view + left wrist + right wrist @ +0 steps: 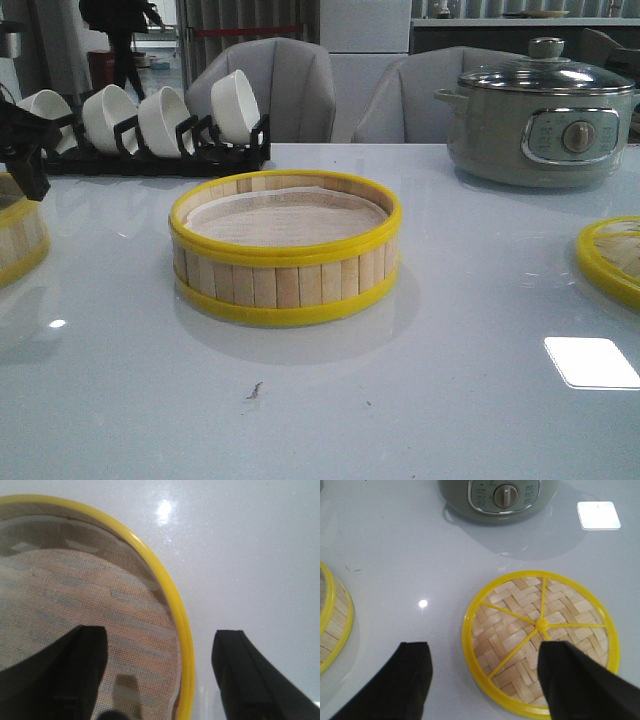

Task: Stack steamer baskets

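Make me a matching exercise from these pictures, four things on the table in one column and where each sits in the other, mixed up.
Things:
1. middle steamer basket
2. woven lid
3. electric pot
4. bowl rack

Places:
A. back right of the table
B. back left of the table
C. centre of the table
D. right edge, under the right gripper

Pairs: 1-C, 2-D, 3-A, 4-B

No text, brand or number can be read anywhere. The grey-green electric pot with a glass lid (541,125) has a control panel around its round knob (503,494), carrying small pale markings in the right wrist view, but they are too small and blurred to make out. The bamboo-slat steamer baskets with yellow rims (286,249) bear no visible lettering.
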